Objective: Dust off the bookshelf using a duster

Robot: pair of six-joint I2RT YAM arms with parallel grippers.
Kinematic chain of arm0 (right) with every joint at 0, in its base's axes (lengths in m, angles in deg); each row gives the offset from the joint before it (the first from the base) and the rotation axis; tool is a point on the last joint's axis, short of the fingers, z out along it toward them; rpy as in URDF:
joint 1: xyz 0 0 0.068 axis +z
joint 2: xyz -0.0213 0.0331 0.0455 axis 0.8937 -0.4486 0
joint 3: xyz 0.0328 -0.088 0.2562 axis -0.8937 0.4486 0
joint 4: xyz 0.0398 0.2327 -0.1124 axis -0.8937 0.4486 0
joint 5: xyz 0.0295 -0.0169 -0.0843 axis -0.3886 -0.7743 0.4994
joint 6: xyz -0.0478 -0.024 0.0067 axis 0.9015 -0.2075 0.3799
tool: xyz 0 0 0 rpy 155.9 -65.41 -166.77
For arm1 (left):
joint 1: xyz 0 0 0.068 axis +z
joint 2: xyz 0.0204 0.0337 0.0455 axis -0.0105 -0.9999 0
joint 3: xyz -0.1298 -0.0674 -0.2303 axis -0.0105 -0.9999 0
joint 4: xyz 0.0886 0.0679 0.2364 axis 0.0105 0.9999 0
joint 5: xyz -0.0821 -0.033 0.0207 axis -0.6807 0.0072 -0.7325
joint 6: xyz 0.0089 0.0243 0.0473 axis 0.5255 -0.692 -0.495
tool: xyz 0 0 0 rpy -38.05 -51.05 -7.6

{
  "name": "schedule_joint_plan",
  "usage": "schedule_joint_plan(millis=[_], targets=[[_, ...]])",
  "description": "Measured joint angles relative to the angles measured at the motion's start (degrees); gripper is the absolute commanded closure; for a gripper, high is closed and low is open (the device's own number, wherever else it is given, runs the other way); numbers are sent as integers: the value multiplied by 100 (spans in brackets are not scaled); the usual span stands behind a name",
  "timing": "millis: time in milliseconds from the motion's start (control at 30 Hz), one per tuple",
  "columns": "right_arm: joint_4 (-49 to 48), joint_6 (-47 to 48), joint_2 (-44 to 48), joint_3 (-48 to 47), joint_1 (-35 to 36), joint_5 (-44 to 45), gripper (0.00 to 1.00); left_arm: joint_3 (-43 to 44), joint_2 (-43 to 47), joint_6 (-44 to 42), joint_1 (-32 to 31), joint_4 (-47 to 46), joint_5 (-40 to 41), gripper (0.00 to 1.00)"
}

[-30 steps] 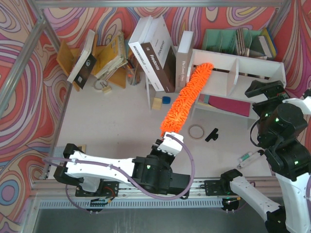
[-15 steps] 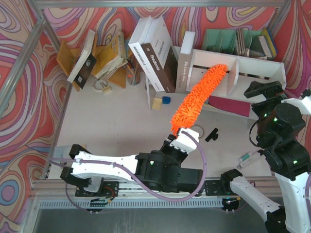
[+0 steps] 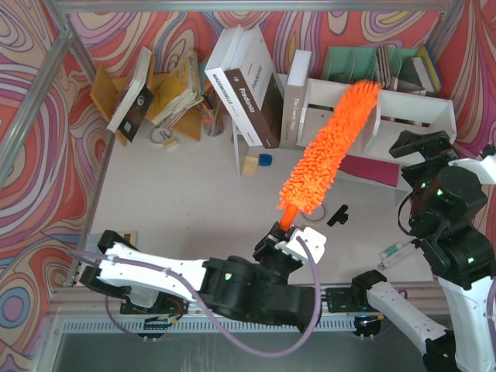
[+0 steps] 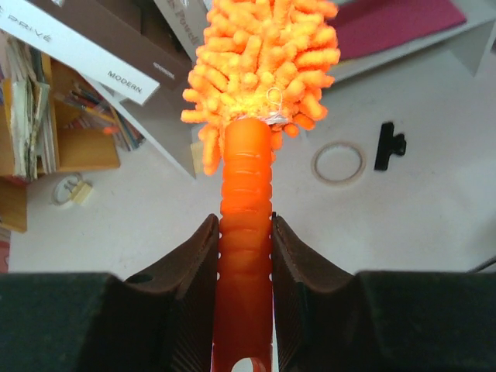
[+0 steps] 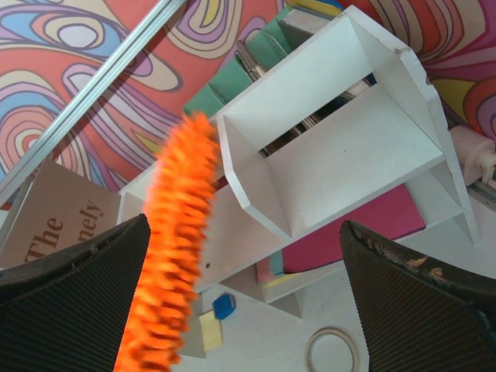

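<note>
Left gripper (image 4: 245, 229) clamped on duster (image 3: 329, 151) handle. Fluffy head slants over bookshelf (image 3: 411, 105) left compartment, tip near divider. Right gripper (image 5: 246, 232) wide open, empty, facing shelf.

Orange fluffy duster (image 3: 329, 151) slanted, tip near white bookshelf (image 3: 411, 105) middle.

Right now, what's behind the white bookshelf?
A mint-green organizer holding books. Its lower part is hidden by the bookshelf.

Bright orange shaggy microfibre duster (image 3: 329, 151), white board bookshelf (image 3: 411, 105), mint-green divided organizer (image 3: 349, 63), magenta flat book (image 3: 372, 168), red-and-blue swirl-patterned wall (image 3: 31, 155)
</note>
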Motion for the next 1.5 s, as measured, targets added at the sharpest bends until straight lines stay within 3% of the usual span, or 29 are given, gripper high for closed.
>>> schedule_joint_plan(millis=[200, 267, 367, 500, 700, 867, 1200, 1500], targets=[[2, 2, 0, 35, 0, 0, 1, -1403, 767, -3154, -264, -4286, 780, 100], [2, 2, 0, 35, 0, 2, 1, -1513, 802, -3792, -262, -5160, 946, 100], [2, 2, 0, 35, 0, 2, 1, -1543, 809, -4085, -258, -5576, 1104, 100], [2, 2, 0, 35, 0, 4, 1, -1480, 809, -3554, -251, -5090, 1178, 100], [2, 0, 0, 35, 0, 2, 1, -258, 651, -87, 459, -1340, -94, 100], [2, 0, 0, 35, 0, 2, 1, -380, 546, 1113, 549, -90, -494, 100], [2, 0, 0, 35, 0, 0, 1, -378, 413, 1744, 623, 579, -811, 100], [2, -17, -2, 39, 0, 0, 1, -282, 238, 166, 566, -737, -1064, 100]])
